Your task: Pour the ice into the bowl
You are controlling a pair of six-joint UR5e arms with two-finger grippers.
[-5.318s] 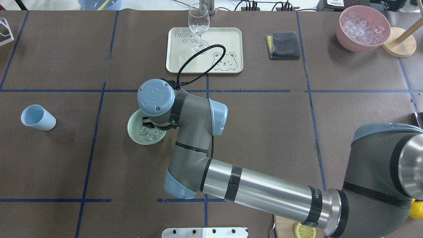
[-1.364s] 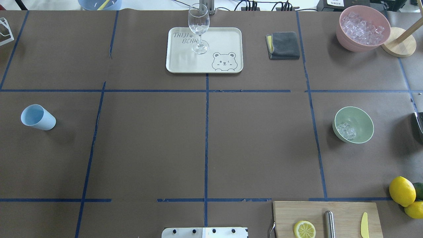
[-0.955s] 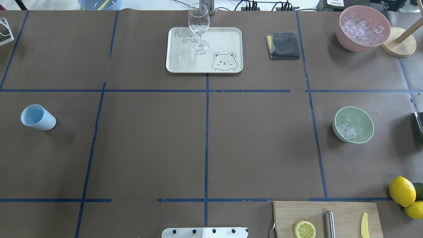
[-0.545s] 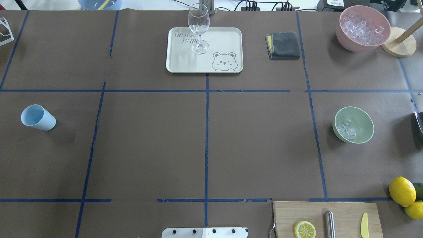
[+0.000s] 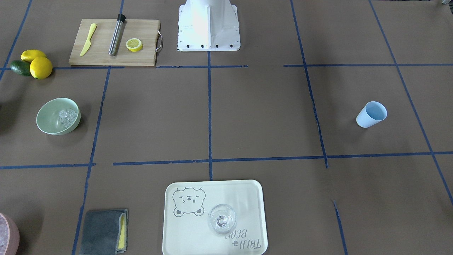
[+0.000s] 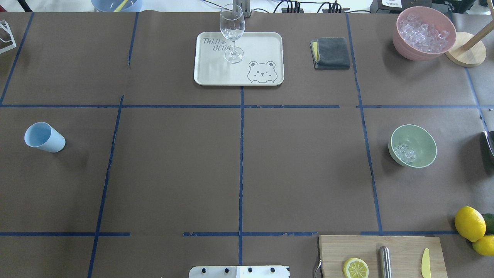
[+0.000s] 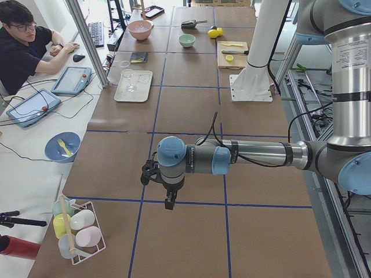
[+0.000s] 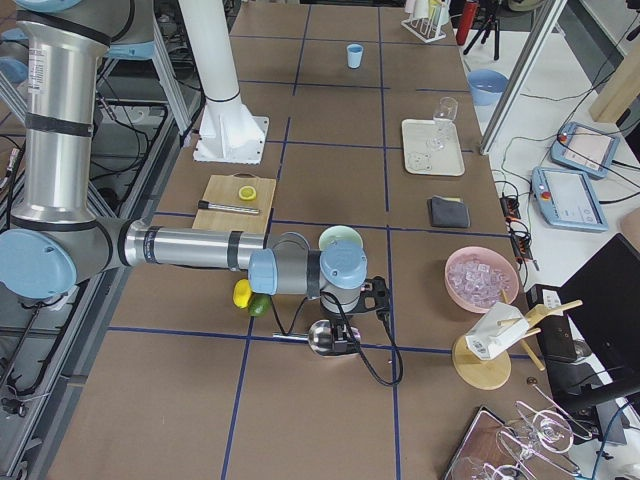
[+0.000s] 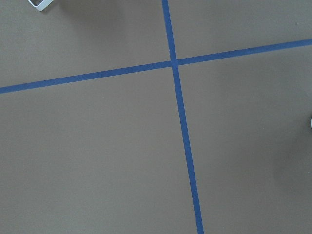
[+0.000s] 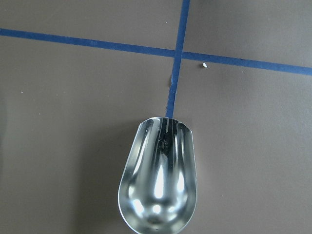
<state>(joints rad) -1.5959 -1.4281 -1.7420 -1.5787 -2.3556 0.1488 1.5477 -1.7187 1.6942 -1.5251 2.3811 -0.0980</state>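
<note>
- The ice (image 6: pixel 404 153) lies in the bowl (image 6: pixel 423 139), at the right middle of the overhead view, so the pour looks done. The likely step is parking both arms without nudging that bowl.
- The right gripper (image 8: pixel 374 296) hangs above a metal scoop (image 10: pixel 158 183), low centre of its wrist view; whether it is open or closed I cannot tell.
- The left gripper (image 7: pixel 168 201), mid-frame in the left side view, points down over the table (image 7: pixel 191 243); its opening cannot be judged either.
</note>
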